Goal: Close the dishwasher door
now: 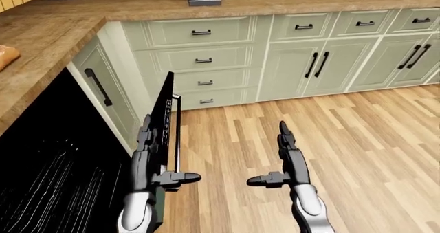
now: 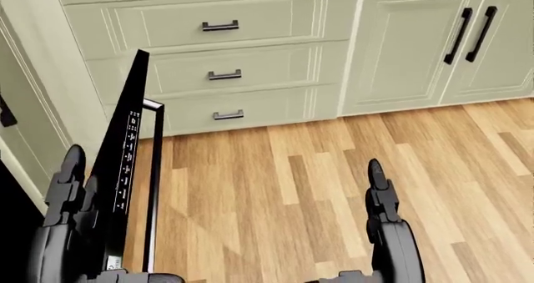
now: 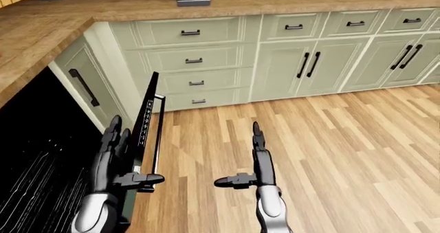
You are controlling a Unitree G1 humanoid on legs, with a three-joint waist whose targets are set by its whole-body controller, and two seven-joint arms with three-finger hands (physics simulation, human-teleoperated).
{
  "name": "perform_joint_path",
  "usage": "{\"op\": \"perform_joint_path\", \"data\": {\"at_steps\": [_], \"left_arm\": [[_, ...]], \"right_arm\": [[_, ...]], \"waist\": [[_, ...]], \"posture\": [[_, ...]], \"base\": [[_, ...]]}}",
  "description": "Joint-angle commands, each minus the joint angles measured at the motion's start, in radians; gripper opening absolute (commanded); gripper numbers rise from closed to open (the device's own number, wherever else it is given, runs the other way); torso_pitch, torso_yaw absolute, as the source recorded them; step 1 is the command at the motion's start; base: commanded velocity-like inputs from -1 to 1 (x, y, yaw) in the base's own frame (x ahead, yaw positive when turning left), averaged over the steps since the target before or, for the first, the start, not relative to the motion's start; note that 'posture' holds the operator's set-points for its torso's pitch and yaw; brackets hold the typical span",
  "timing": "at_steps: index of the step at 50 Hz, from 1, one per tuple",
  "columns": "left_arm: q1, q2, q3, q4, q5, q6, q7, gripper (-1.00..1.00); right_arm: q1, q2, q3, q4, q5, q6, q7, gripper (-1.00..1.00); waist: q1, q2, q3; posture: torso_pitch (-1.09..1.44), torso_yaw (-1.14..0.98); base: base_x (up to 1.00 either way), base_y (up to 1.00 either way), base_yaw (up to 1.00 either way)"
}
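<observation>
wooden counter [image 1: 62, 27] wraps the corner up top, pale green cabinets [image 1: 323, 63] run below it, plank floor [image 1: 330, 150] fills the rest. down at the left of the eye views gapes the black dishwasher cavity [image 1: 48, 166], racks faintly lined inside. now the dishwasher door [image 1: 163, 125], a thin dark slab seen nearly edge-on, standing close to upright but not shut, its control strip and bar handle [image 2: 153, 183] facing the floor side.

left hand [image 1: 148, 155] sits on the cavity side of that door, fingers straight and spread, thumb poking past the edge, gripping nothing; whether the palm is actually touching the panel, can't tell. right hand [image 1: 289, 158] hangs over bare floor, well apart from the door, fingers extended, also empty.

here's the worry: the left hand looks to be on the wrong side of the door. swing it closed and that hand gets trapped between door and cavity, or blocks the latch. and a push from the right hand could glance off the narrow edge and miss.
</observation>
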State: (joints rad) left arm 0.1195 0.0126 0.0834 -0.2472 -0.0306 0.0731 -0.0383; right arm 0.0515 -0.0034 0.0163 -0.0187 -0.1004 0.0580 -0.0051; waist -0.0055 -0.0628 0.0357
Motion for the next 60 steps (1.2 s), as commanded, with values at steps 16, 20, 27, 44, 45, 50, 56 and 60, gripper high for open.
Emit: {"op": "perform_joint_path", "data": {"at_steps": [16,20,27,44,45,50,56,60], "left_arm": [[-0.012,-0.002,-0.013,-0.025,0.007,-0.034,0.000,1.00],[-0.030,-0.001,-0.021,-0.009,-0.004,-0.007,-0.009,1.00],[-0.162,0.002,-0.044,-0.017,0.016,0.122,0.050,1.00],[-0.363,-0.147,-0.246,0.227,0.109,0.224,0.152,1.00],[-0.389,-0.152,-0.249,0.280,0.112,0.239,0.148,1.00],[-0.597,-0.221,-0.208,0.664,0.069,0.168,0.175,1.00],[-1.040,-0.277,0.023,1.567,-0.107,0.027,0.246,1.00],[-1.048,-0.278,0.064,1.582,-0.136,0.086,0.264,1.00]], "right_arm": [[-0.014,-0.002,0.000,-0.033,0.011,-0.025,0.014,1.00],[0.000,-0.005,-0.011,-0.047,0.018,-0.024,0.016,1.00],[0.059,-0.012,-0.044,-0.155,0.042,0.008,0.029,1.00],[0.110,-0.007,-0.077,-0.189,0.051,-0.015,0.039,1.00],[0.109,-0.007,-0.077,-0.189,0.051,-0.014,0.039,1.00],[0.116,-0.007,-0.080,-0.215,0.053,0.002,0.042,1.00],[0.114,-0.006,-0.079,-0.240,0.054,0.018,0.046,1.00],[0.105,-0.006,-0.076,-0.209,0.051,-0.002,0.044,1.00]], "waist": [[-0.008,0.117,-0.011],[0.002,0.067,-0.014],[0.015,0.036,-0.031],[0.013,0.044,-0.056],[0.013,0.042,-0.057],[0.012,0.035,-0.062],[0.020,0.019,-0.075],[0.006,0.023,-0.076]], "posture": [[0.00,0.00],[0.00,0.00],[0.00,0.00],[0.00,0.00],[0.00,0.00],[0.00,0.00],[0.00,0.00],[0.00,0.00]], "base": [[0.00,0.23,0.00],[0.00,0.00,0.00],[0.00,0.00,0.00],[0.00,0.00,0.00],[0.00,0.00,0.00],[0.00,0.00,0.00],[0.00,0.00,0.00],[0.00,0.00,0.00]]}}
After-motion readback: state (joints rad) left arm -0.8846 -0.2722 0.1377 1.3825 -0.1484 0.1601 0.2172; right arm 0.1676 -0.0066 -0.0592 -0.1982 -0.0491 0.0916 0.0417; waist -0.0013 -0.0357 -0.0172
